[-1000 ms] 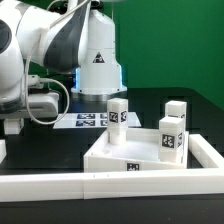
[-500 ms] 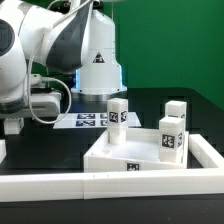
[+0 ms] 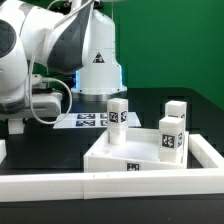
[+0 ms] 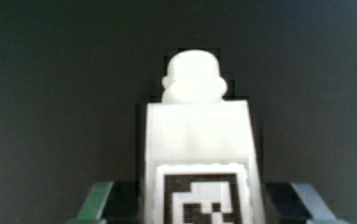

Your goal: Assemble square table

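In the wrist view a white table leg (image 4: 196, 140) lies lengthwise on the dark table, with a round peg at its far end and a black-and-white tag at its near end. My gripper (image 4: 200, 200) straddles the tagged end, its fingers (image 4: 100, 200) drawn in close to the leg's two sides, shut on it. In the exterior view my gripper (image 3: 14, 124) is low at the left edge and mostly cut off. The square table top (image 3: 105, 148) lies at the middle, with three tagged legs (image 3: 118, 113), (image 3: 177, 110), (image 3: 170, 138) upright at it.
The marker board (image 3: 85, 120) lies flat by the robot base (image 3: 98, 70). Long white border bars run along the front (image 3: 120, 185) and the exterior view's right (image 3: 205, 150) of the table top. A green wall stands behind.
The arm has stayed in place at the exterior view's left edge. The table top and the three upright legs have not moved.
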`<act>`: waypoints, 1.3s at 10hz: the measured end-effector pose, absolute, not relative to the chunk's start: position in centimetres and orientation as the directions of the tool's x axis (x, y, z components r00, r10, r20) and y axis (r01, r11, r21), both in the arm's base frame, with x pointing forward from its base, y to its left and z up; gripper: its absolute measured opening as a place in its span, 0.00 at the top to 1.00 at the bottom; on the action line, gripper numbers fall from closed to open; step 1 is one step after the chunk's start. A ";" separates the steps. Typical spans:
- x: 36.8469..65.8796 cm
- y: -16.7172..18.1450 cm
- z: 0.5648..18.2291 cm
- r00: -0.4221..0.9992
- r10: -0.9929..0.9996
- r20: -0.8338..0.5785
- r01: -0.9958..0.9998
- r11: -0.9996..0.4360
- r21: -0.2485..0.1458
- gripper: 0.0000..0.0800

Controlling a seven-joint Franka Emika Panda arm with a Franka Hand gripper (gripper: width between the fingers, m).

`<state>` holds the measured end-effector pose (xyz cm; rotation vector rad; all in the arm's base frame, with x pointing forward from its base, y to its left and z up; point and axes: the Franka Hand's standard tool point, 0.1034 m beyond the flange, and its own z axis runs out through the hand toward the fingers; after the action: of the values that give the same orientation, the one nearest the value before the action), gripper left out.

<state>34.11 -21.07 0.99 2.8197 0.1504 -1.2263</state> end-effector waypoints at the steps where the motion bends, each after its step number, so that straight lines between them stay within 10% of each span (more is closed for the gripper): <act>1: 34.1 -21.1 1.0 0.678 0.064 -0.732 0.115 -0.993 0.019 0.64; 3: 34.2 -21.0 1.1 0.677 0.071 -0.733 0.118 -0.993 0.013 0.64; 8: 37.2 -18.0 7.5 0.710 0.137 -0.691 0.127 -0.990 -0.066 0.64; 13: 38.8 -16.9 6.4 0.832 0.121 -0.541 0.101 -0.993 -0.066 0.64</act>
<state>38.77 -16.85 6.38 3.0406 0.1846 -0.9010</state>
